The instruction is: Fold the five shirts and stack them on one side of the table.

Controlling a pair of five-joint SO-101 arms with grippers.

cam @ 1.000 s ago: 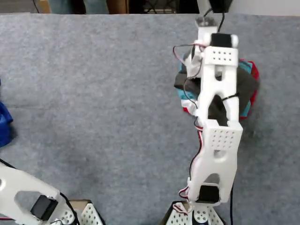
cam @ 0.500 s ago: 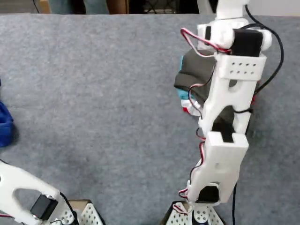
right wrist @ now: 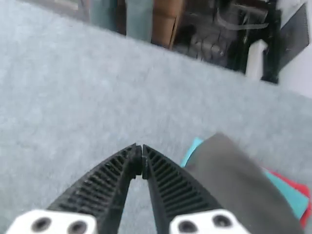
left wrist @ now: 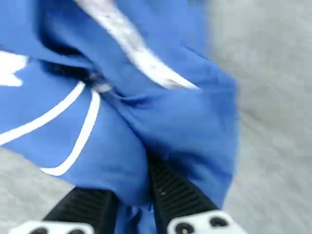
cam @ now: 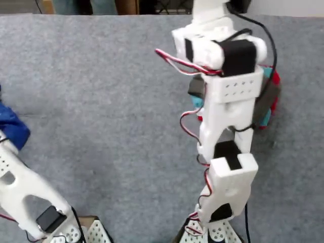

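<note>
A blue shirt [left wrist: 146,112] with white stripes hangs bunched between the black fingers [left wrist: 170,192] of my left gripper [left wrist: 134,187], which is shut on it. In the high view that blue shirt [cam: 12,126] shows at the far left edge above the left arm [cam: 23,190]. A stack of folded shirts [cam: 266,98], dark grey over teal and red, lies at the back right, mostly hidden by the right arm [cam: 228,111]. My right gripper [right wrist: 141,163] is shut and empty, raised above the carpet beside the folded stack [right wrist: 229,170].
Grey carpet [cam: 101,91] covers the table. The right arm stands tall over the right half. Both arm bases [cam: 91,230] sit at the front edge. Boxes and furniture [right wrist: 195,24] lie beyond the far edge.
The right arm lifted off the folded stack and swung up and left. The left arm came down at the far left, bringing the blue shirt further into the table.
</note>
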